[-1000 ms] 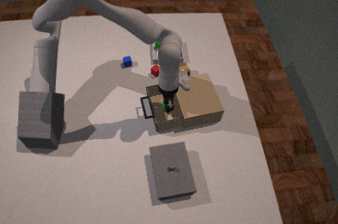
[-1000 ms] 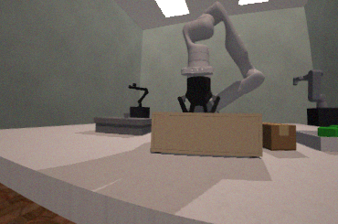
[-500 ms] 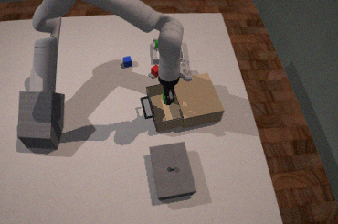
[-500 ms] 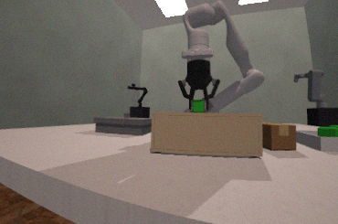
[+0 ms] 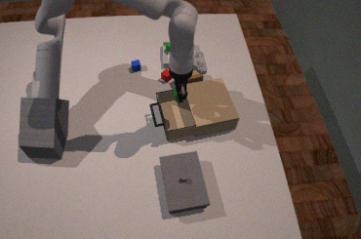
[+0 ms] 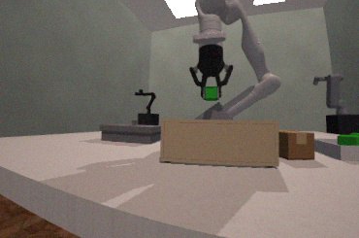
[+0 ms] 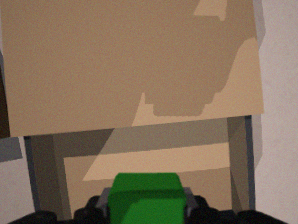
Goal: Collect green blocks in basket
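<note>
The tool (image 5: pixel 180 99) (image 6: pixel 211 95) (image 7: pixel 147 204) grips a green block (image 5: pixel 176 97) (image 6: pixel 211 93) (image 7: pixel 146 200) above the open drawer (image 5: pixel 179 116); carried too low toward the basket (image 5: pixel 163 59) (image 6: pixel 335 149), it could clip the drawer's rim and slip.

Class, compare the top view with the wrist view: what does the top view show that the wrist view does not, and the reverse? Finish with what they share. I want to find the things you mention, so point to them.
Only the top view: the blue block (image 5: pixel 136 65), the red block (image 5: pixel 166 75) and the drawer's handle (image 5: pixel 156 114).

Only the wrist view: both sides of the pincer (image 5: pixel 180 99) (image 6: pixel 211 93) (image 7: pixel 146 202) against the green block (image 5: pixel 177 94) (image 6: pixel 211 93) (image 7: pixel 146 202).

Both: that block, the cabinet (image 5: pixel 212 99) (image 6: pixel 219 143) (image 7: pixel 125 65) and its open drawer (image 5: pixel 179 120) (image 7: pixel 241 165).
</note>
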### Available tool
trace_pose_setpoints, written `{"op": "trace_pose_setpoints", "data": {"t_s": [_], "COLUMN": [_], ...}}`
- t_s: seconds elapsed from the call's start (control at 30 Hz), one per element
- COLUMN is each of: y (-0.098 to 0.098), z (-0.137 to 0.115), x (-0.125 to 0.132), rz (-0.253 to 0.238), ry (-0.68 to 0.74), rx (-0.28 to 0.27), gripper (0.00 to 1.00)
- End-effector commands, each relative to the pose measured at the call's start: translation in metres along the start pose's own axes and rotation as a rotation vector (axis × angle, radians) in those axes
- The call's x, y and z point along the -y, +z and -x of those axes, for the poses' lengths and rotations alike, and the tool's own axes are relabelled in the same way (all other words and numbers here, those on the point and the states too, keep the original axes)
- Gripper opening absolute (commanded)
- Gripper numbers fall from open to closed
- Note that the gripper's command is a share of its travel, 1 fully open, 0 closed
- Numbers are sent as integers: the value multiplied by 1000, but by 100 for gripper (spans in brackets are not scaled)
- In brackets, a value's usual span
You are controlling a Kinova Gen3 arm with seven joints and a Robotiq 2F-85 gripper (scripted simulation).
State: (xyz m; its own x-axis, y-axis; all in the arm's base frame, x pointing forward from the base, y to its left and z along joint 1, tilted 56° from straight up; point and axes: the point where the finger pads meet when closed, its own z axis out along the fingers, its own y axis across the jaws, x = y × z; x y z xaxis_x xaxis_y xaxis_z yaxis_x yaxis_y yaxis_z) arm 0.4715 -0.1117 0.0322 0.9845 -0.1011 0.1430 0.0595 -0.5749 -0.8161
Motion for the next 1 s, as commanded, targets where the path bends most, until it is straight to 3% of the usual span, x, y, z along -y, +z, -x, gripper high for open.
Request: {"op": "trace_pose_setpoints", "data": {"t_s": [0.0, 0.4, 0.97], "y": [-11, -29, -33], "z": [0, 0, -3], "x": [0, 0, 8], "rz": [1, 1, 1], "ry": [0, 0, 20], "rx": [-1, -1, -3], "gripper": [10, 10, 10]}}
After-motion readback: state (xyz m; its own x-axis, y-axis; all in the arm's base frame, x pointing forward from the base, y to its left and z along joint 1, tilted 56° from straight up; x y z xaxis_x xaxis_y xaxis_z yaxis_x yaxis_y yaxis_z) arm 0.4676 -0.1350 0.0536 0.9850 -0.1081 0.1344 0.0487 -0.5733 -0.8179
